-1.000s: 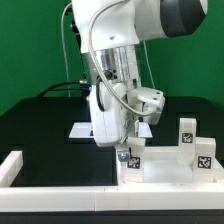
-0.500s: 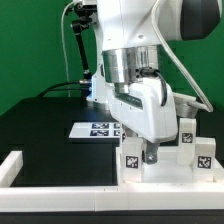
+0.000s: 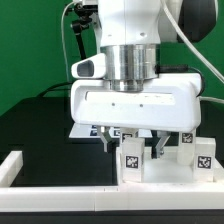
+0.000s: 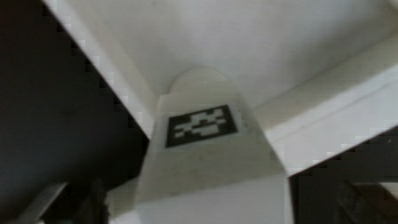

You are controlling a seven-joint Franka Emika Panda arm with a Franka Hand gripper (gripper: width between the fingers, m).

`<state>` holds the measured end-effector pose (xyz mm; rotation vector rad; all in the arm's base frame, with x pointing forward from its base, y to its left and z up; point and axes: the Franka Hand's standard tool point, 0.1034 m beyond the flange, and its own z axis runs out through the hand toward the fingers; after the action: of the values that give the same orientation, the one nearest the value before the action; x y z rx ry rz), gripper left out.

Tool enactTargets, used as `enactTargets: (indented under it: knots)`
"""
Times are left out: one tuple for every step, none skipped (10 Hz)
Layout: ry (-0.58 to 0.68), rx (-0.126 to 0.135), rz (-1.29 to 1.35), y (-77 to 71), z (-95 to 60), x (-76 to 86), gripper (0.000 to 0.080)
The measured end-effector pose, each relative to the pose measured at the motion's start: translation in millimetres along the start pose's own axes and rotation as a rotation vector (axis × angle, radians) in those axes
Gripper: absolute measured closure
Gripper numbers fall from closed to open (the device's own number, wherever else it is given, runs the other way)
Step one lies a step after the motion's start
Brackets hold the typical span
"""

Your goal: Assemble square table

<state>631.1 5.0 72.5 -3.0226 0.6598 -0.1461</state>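
The white square tabletop [image 3: 168, 172] lies at the exterior view's lower right, and its surface also fills the wrist view [image 4: 267, 45]. Four short white tagged legs stand on it: one [image 3: 131, 158] between my fingers, another close by it, two more [image 3: 187, 136] [image 3: 205, 156] to the right. My gripper [image 3: 131, 144] hangs over the first leg, open, one finger on each side. In the wrist view that leg [image 4: 210, 160] with its tag rises straight between the dark fingertips [image 4: 54, 203], with the gripper [image 4: 205, 216] centred on it. I cannot tell whether the fingers touch it.
The marker board [image 3: 83, 130] lies behind the hand, mostly hidden. Low white border bars run along the front [image 3: 60, 190] and the left corner [image 3: 10, 165]. A green wall stands behind the black table.
The hand has turned about its axis and now faces the camera broadside. It hardly shifted and is still above the leftmost leg, with the fingers spread on either side.
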Motion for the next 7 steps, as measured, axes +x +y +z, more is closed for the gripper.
enactTargets:
  knots:
    - [0.0,0.0,0.006,-0.1,0.1,-0.1,0.0151]
    - [0.0,0.0,0.024,-0.1,0.2,-0.2,0.0151]
    - [0.0,0.001,0.025,-0.1,0.3,-0.2,0.026]
    - [-0.001,0.0,0.058,-0.1,0.4,-0.3,0.0395]
    - [-0.002,0.002,0.139,0.1,0.6,-0.4,0.0395]
    - [-0.003,0.001,0.198,1.8,1.1,-0.4,0.0508]
    - [-0.003,0.0,0.277,2.6,1.3,-0.2,0.0508]
